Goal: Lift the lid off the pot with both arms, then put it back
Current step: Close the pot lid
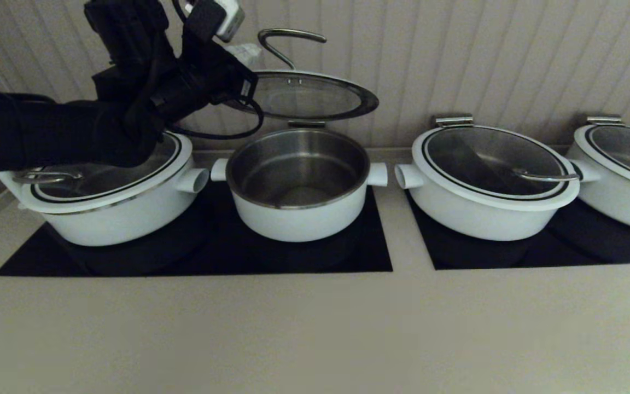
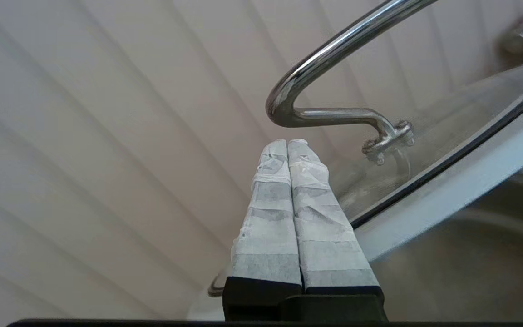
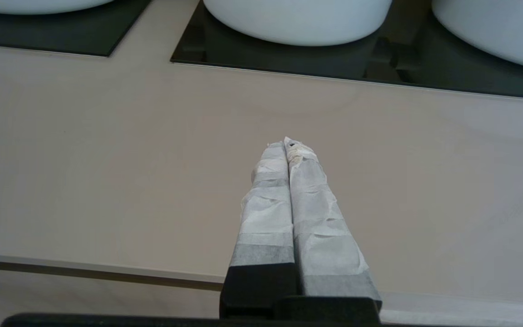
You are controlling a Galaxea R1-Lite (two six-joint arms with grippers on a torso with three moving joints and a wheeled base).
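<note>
Four white pots stand in a row on the desk (image 1: pixel 315 328), set in pairs on two black cooktop panels — the left panel (image 1: pixel 194 257) and the right panel (image 1: pixel 544 246). The pot (image 1: pixel 298 186) of the task is second from the left; it stands open, its steel interior showing, with a short white stub at each side.

The lid (image 1: pixel 309 98) is raised and tilted above the pot's back edge, against the ribbed wall (image 1: pixel 484 60), with its curved steel handle (image 1: pixel 287 41) uppermost. A small metal tab at the pot's rear rim sits just under the lid's lower edge; whether the two touch cannot be told.

The left arm (image 1: pixel 74 131) reaches in from the left over the wide left pot (image 1: pixel 112 202), and the left hand (image 2: pixel 287 143) is up at the left edge of the lid. In the left wrist view its taped fingers (image 2: pixel 270 213) are pressed together with nothing between them, lying alongside the lid's white rim just beside the handle's bolted foot.

The right hand (image 3: pixel 287 143) shows only in its own wrist view — fingers pressed together on nothing, hanging low over bare desk in front of the right panel, well apart from the pot. The two other wide pots, the third (image 1: pixel 490 186) and the fourth (image 1: pixel 626 175), have their lids on.
</note>
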